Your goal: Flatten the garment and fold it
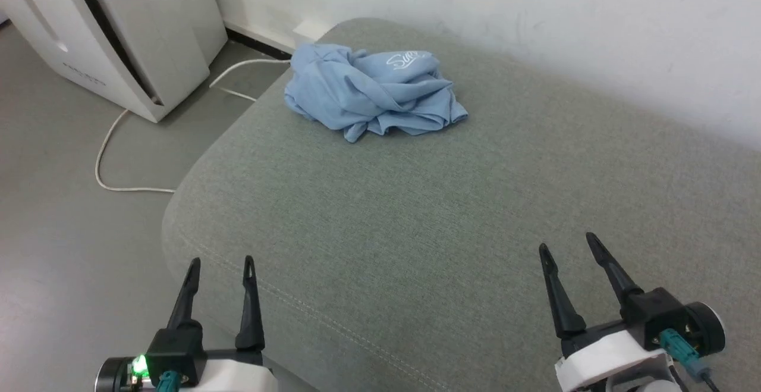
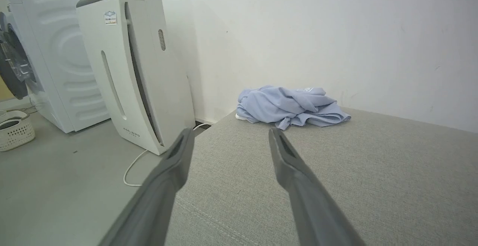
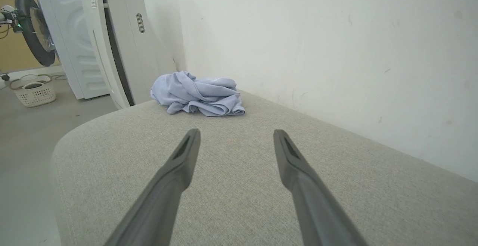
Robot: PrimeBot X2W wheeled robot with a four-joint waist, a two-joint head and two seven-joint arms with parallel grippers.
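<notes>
The shirt (image 1: 373, 91), light blue, lies crumpled in a heap on the grey-green cushion (image 1: 416, 219). It sits at the cushion's far left corner, close to the white wall (image 1: 535, 11) that runs along the cushion's far edge. It is bunched into loose folds, and a bit of white cursive lettering shows on the top fold, on the side of the heap toward the wall. Which part is sleeve and which is hem cannot be told.

The left gripper (image 1: 222, 261) hovers at the cushion's near left corner, above the rounded edge and its stitched seam. Its two dark fingers are spread wide with nothing between them. The right gripper (image 1: 566, 242) hangs over the cushion's near right part, its fingers likewise spread apart and empty. Both point across the cushion toward the heap and are well apart from it, with bare fabric between.

Off the cushion's left side a white standing appliance (image 1: 137, 29) rests on the grey floor (image 1: 47, 249), near the cushion's far left corner. A white cable (image 1: 107, 148) loops over the floor between the appliance and the cushion. In the left wrist view a washing machine (image 2: 56, 59) stands farther out from the cushion, beyond the appliance, with a white slotted basket (image 2: 15, 130) on the floor in front of it.
</notes>
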